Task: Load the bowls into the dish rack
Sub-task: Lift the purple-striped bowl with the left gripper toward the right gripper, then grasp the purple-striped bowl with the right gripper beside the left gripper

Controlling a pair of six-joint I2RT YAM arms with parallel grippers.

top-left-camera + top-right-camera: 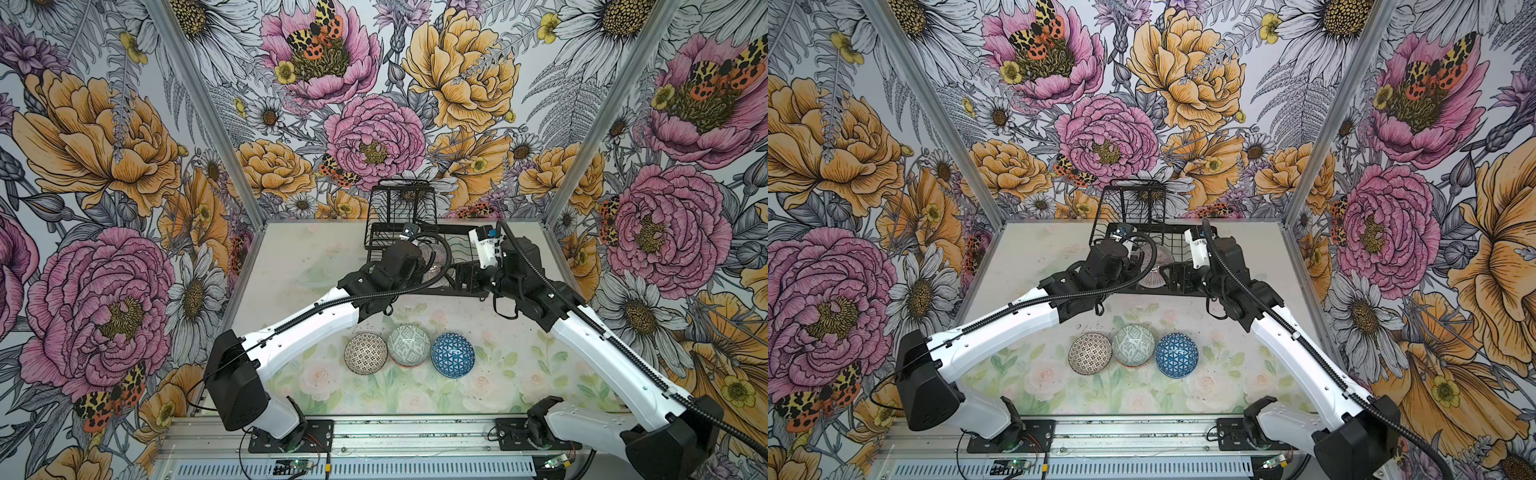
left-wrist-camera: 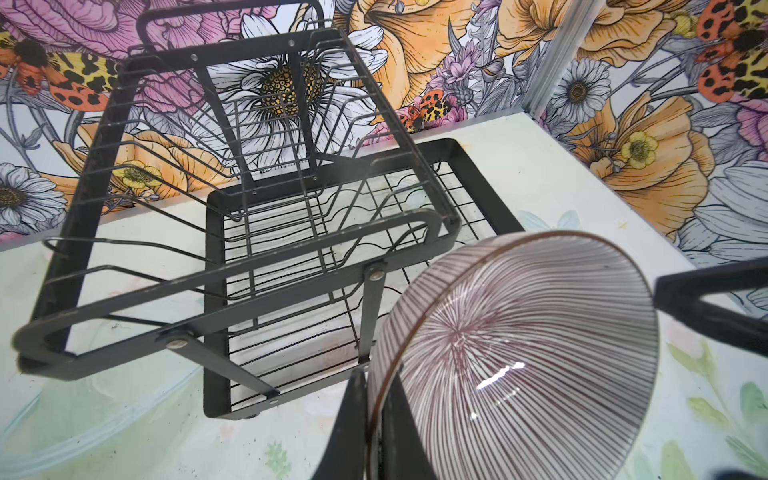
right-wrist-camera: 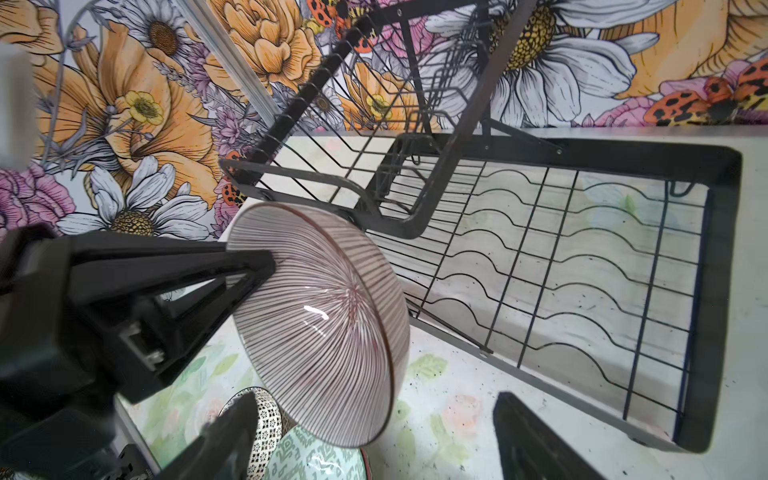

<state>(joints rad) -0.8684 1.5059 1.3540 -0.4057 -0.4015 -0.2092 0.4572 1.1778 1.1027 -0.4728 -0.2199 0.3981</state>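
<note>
My left gripper is shut on the rim of the pink-lined bowl, one finger inside and one outside. It holds the bowl tilted on edge, just in front of the black wire dish rack. In the right wrist view the same bowl hangs ahead of my right gripper, which is open with its fingers wide apart and not touching the bowl. Both top views show this bowl between the two wrists at the rack's near edge. Three more bowls sit upright on the table: dotted, grey-green, blue-triangled.
The rack's raised basket tier stands at the back left of its base tray, whose wavy wires hold nothing. The rack sits against the flowered back wall. Aluminium posts edge the cell, and a flowered mat covers the table.
</note>
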